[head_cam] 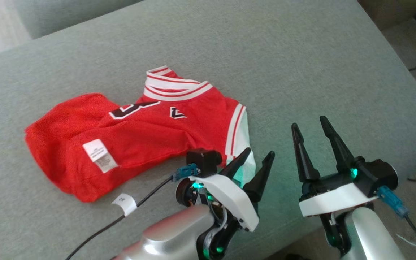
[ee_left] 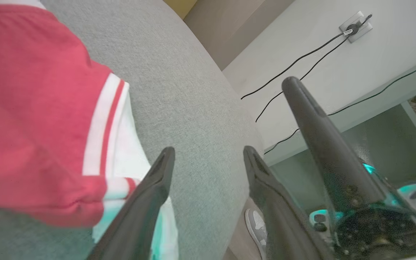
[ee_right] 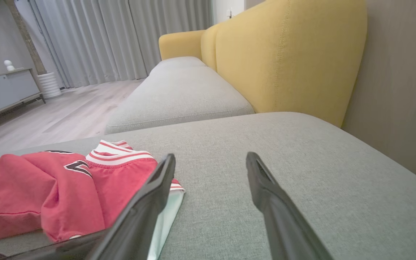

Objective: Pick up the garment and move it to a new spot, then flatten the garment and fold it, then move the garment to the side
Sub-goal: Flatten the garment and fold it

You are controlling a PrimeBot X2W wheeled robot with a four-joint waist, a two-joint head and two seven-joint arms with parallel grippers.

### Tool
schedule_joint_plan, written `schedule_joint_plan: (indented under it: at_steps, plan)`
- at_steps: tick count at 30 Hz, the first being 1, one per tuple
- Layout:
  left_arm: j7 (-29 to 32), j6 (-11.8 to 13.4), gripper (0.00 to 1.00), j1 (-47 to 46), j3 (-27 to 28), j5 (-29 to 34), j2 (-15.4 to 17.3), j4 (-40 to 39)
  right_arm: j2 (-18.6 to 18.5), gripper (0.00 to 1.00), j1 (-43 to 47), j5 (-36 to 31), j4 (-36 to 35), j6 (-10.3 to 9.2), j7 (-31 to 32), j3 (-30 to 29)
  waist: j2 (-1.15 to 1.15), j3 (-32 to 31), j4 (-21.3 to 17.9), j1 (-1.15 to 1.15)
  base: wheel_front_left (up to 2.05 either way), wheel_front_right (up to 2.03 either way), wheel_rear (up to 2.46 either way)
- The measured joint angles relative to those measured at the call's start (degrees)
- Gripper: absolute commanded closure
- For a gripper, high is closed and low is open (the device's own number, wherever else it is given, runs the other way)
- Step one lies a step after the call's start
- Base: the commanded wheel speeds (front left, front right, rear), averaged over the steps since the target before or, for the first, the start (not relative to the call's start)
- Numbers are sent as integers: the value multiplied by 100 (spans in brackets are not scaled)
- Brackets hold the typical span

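Note:
The garment [head_cam: 135, 141], a red jersey with white and red striped trim and a white care label, lies rumpled and partly folded on the grey cushion [head_cam: 302, 65]. My left gripper [head_cam: 259, 153] stands open at the garment's near right corner, one finger over the white hem, nothing between the fingers. In the left wrist view the garment [ee_left: 31, 108] is at the left, beside my left gripper [ee_left: 208, 151]. My right gripper [head_cam: 309, 122] is open over bare cushion to the right of the garment. In the right wrist view my right gripper [ee_right: 211, 157] points across the cushion, with the garment [ee_right: 49, 187] at the lower left.
The cushion's right edge [head_cam: 410, 119] drops to a floor with black cables [ee_left: 294, 65] and a wall socket [ee_left: 354, 26]. A shoe [ee_left: 255, 221] shows below the edge. A yellow sofa back [ee_right: 284, 54] rises behind the cushion. A labelled cable [head_cam: 125, 204] trails from my left wrist.

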Motion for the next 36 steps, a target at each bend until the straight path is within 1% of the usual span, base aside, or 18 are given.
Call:
schedule_joint_plan:
  at_steps: [4, 6, 8, 12, 14, 15, 19, 21, 25, 30, 32, 36]
  plan:
    - [15, -100, 0, -26, -111, 153, 49, 108, 1, 0, 5, -101, 0, 0, 0, -31, 0, -107, 150, 0, 0, 0, 0]
    - [-76, -98, 0, -25, -140, 309, 193, 107, 0, 0, 18, -158, 1, -1, 0, -60, 0, -179, 231, 0, 0, 0, 0]
    - [-230, -52, 0, -25, -134, 488, 423, 86, 0, 0, 34, -227, 1, 0, 0, -83, 0, -265, 320, 0, 0, 0, 0]
    - [-423, 274, 0, 19, 21, 934, 951, -57, -2, 0, 104, -320, 1, 0, 0, -165, 0, -451, 531, -1, 0, 0, 0]
    - [-469, 448, 0, 159, 216, 1131, 1144, -220, -9, 0, 214, -326, 8, 0, 0, -208, 0, -551, 646, 0, 0, 0, 0]
    - [-470, 559, 0, 274, 342, 1256, 1237, -322, -21, 0, 283, -346, 8, 0, 0, -229, 0, -601, 710, -1, 0, 0, 0]
    - [-471, 1020, 0, 903, 1106, 2030, 1446, -770, -98, 0, 483, -409, 9, 0, 0, -332, 0, -762, 993, -1, 0, 0, 0]
    - [-475, 1123, 0, 1287, 1580, 2236, 1481, -944, -131, 0, 520, -443, 15, 0, 0, -414, 0, -834, 1133, -1, 0, 0, 0]
    - [-486, 1201, 0, 2120, 2307, 2740, 1480, -1131, -156, 0, 552, -464, 58, 0, 0, -449, 0, -983, 1373, -1, 0, 0, 0]
    - [-487, 1182, 0, 2998, 3152, 3253, 1401, -1167, -156, 0, 773, -514, 118, -1, 0, -456, 0, -1167, 1559, -1, 0, 0, 0]
    - [-487, 1115, 0, 3258, 3488, 3387, 1307, -1183, -156, 0, 828, -514, 136, 0, 0, -458, 0, -1223, 1614, -1, 0, 0, 0]
    - [-487, 992, 0, 3626, 4090, 3919, 1179, -1282, -157, 0, 864, -571, 154, 0, 0, -456, 0, -1279, 1707, 0, 0, 0, 0]
